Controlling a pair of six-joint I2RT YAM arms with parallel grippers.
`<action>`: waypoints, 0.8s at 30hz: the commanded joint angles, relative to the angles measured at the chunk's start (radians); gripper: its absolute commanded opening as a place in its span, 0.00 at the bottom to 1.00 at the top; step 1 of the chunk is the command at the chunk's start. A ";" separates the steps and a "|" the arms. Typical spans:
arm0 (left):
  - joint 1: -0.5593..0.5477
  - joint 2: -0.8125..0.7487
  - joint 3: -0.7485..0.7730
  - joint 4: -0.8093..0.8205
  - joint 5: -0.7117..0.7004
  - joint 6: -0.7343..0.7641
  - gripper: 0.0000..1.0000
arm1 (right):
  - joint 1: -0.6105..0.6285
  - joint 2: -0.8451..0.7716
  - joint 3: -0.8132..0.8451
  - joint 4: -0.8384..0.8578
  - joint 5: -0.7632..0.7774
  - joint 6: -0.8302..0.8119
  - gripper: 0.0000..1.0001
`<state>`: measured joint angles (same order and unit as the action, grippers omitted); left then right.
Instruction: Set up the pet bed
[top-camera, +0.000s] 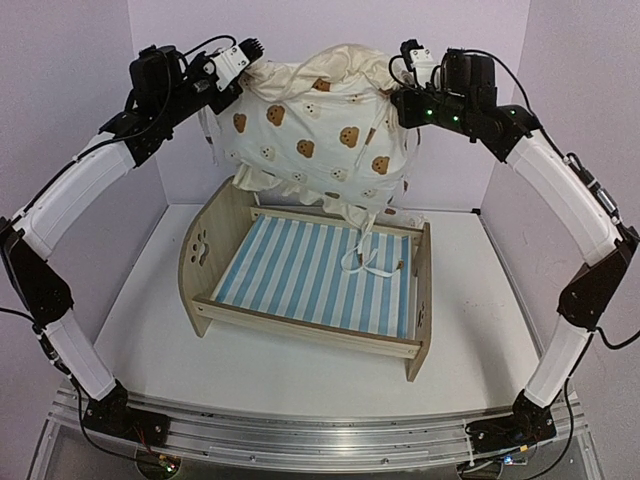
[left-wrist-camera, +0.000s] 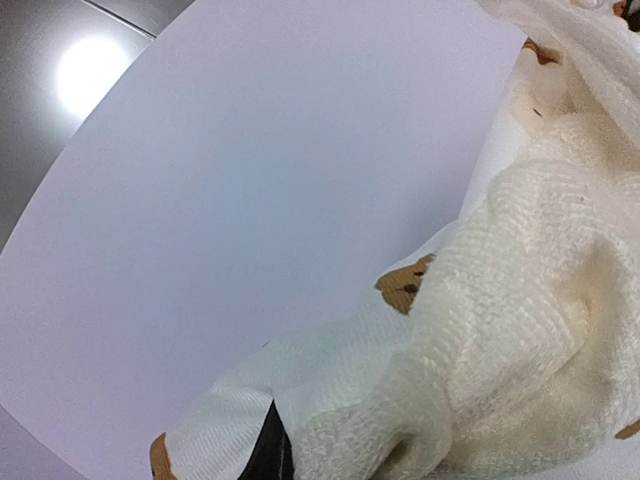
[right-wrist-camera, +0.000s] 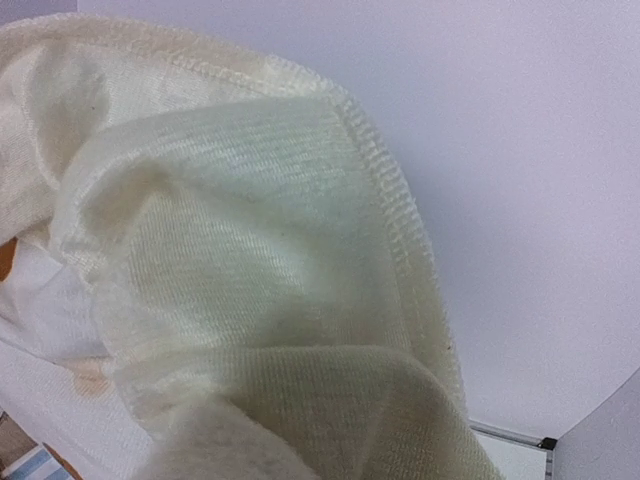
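High above the desk (top-camera: 150, 340), our left pincer (top-camera: 248, 70) and right pincer (top-camera: 400, 90) are each closed tight on an upper corner of the duvet (top-camera: 320, 130). It is cream with brown bear faces and hangs bunched between them. Both our arms arch up and inward, elbows out, wrists facing each other. Below, the bed frame (top-camera: 215, 240) sits mid-desk with its striped base (top-camera: 310, 275) uncovered, and the duvet's tie strings (top-camera: 362, 258) dangle onto it. Our wrist views show cloth up close and pale wall.

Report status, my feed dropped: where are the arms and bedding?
Left gripper, right gripper shut on duvet, held above bed frame. Tie strings dangle over striped base. No obstruction seen.
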<state>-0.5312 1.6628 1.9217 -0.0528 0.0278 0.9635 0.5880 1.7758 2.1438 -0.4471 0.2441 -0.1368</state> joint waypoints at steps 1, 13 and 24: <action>-0.015 -0.110 -0.084 -0.076 0.096 -0.067 0.00 | -0.002 -0.094 -0.188 0.013 0.003 -0.088 0.00; -0.059 -0.310 -0.445 -0.772 0.500 -0.146 0.00 | 0.002 -0.491 -0.924 -0.057 -0.561 0.166 0.57; -0.059 -0.337 -0.545 -1.289 0.568 0.258 0.66 | -0.001 -0.708 -0.874 -0.240 -0.689 0.295 0.98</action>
<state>-0.5865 1.3315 1.3897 -1.1125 0.5876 1.0512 0.5896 1.0567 1.1726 -0.6316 -0.3744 0.0957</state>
